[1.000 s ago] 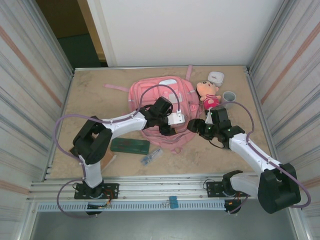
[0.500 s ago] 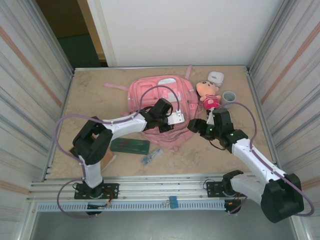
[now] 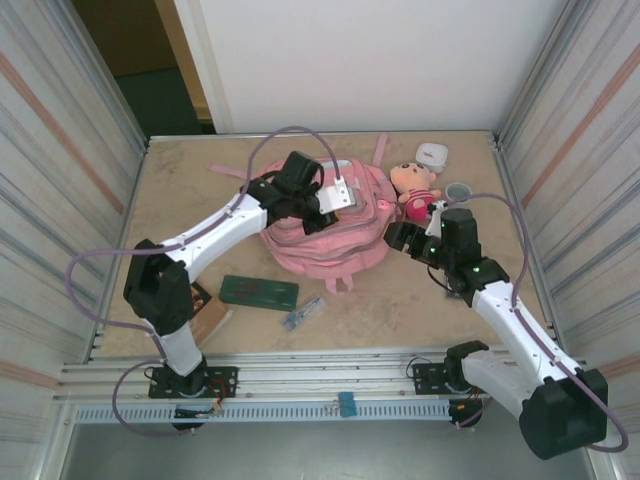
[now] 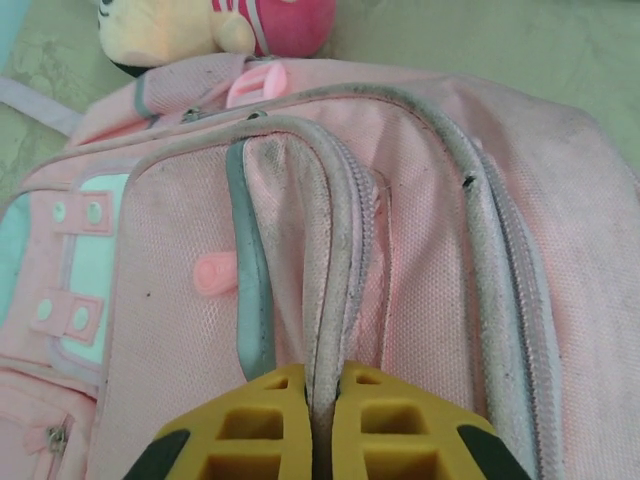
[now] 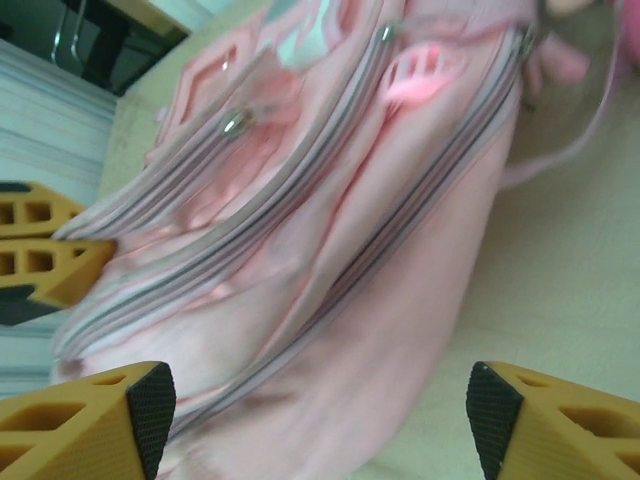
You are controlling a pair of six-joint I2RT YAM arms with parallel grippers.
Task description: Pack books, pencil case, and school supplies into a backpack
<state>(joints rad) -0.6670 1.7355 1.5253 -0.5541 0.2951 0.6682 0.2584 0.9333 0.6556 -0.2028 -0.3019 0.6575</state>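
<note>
Left tool (image 4: 322, 400) clenched on fold of backpack (image 4: 430, 250), right tool (image 5: 320, 405) released beside it

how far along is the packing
Nothing packed: the dark green pencil case, slim clear pen and small brown book lie on the table. In hand: left gripper shut on a seam of the pink fabric backpack, right gripper open beside it. Left: opening it, loading all three.
</note>
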